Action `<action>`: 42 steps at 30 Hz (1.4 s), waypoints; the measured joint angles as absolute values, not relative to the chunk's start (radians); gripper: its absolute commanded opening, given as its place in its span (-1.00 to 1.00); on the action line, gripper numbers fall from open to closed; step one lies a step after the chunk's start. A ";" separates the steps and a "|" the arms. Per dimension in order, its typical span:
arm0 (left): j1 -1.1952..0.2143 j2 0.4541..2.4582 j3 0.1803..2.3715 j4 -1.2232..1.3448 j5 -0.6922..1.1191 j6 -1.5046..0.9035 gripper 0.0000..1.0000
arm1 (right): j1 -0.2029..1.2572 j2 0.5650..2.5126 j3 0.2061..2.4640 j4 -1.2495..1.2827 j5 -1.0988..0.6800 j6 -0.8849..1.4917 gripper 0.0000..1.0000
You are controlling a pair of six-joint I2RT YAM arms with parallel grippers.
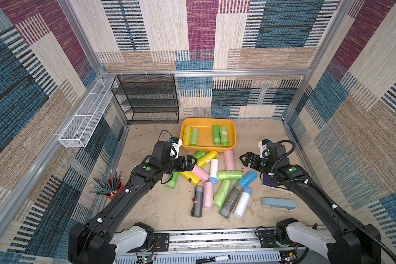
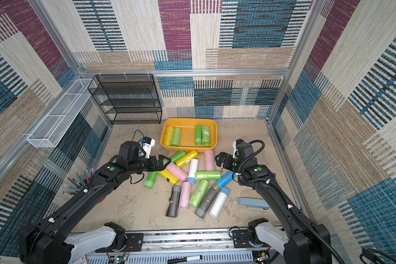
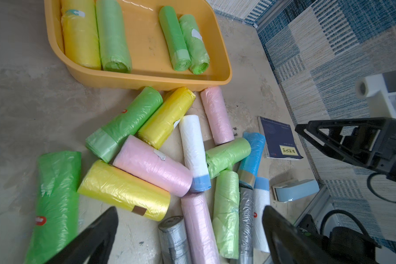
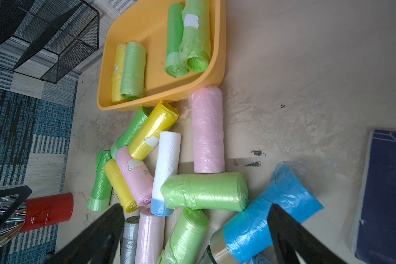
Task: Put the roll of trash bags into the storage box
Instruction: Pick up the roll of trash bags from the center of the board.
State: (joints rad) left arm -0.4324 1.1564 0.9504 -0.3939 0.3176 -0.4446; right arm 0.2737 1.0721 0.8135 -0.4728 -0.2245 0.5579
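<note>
**Both claws open and empty over the heap, 4 rolls in the box**

The storage box [image 1: 206, 136] sits toward the far side of the bench [image 1: 160, 205]. 4 rolls lie inside it in 2 pairs: a yellow and a green one at its left end, 2 green ones right of its middle. The heap of trash bag rolls [image 1: 214, 168] lies on the bench just in front of the box, some touching its near wall.

The left claw [image 1: 192, 163] is spread wide and holds nothing. It hangs over the heap's left edge, above a pink roll [image 1: 199, 173]. The right claw [image 1: 242, 161] also gapes empty, near the heap's right side.

A navy book [image 1: 268, 182] lies under the right arm, and a blue stapler [image 1: 279, 204] lies nearer the robot.
</note>
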 measured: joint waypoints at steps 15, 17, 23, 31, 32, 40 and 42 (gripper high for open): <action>-0.432 1.185 0.920 -0.362 0.427 -0.471 1.00 | 0.274 0.993 0.649 -0.439 -0.270 0.657 0.99; -0.432 1.184 0.918 -0.360 0.431 -0.472 1.00 | 0.274 0.984 0.646 -0.437 -0.269 0.665 0.99; -0.432 1.184 0.917 -0.357 0.451 -0.475 0.99 | 0.275 0.968 0.583 -0.414 -0.262 0.692 0.99; -0.432 1.142 0.900 -0.372 0.446 -0.471 0.99 | 0.294 0.963 0.527 -0.390 -0.262 0.725 0.98; -0.432 1.142 0.898 -0.375 0.446 -0.471 0.99 | 0.299 0.962 0.522 -0.389 -0.262 0.726 0.99; -0.432 1.169 0.905 -0.380 0.449 -0.470 0.98 | 0.374 0.917 0.518 -0.389 -0.219 0.759 0.99; -0.432 1.170 0.909 -0.381 0.448 -0.468 0.99 | 0.381 0.909 0.518 -0.392 -0.200 0.762 0.99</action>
State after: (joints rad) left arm -0.4324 1.1698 0.9092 -0.3805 0.4484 -0.4683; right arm 0.3809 0.9089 0.5179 -0.3920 -0.1997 0.7620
